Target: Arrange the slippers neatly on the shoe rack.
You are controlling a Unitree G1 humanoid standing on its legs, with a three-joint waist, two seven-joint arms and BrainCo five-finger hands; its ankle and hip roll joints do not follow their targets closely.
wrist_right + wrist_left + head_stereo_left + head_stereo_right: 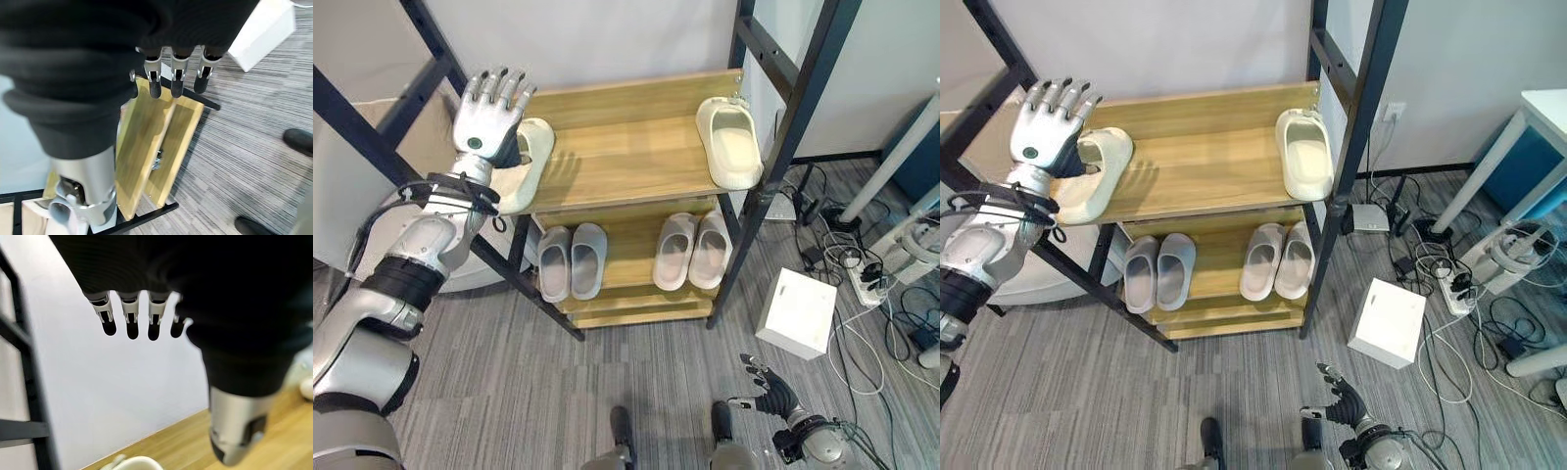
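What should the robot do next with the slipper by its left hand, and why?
Probably nudge the left slipper inward along the top shelf. It hangs over the shelf's left edge, far from its mate at the right end. The left robot hand is open right above it.

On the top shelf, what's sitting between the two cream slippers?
Nothing: in the left eye view the top shelf is bare wood between the left slipper, by the left hand, and the right slipper.
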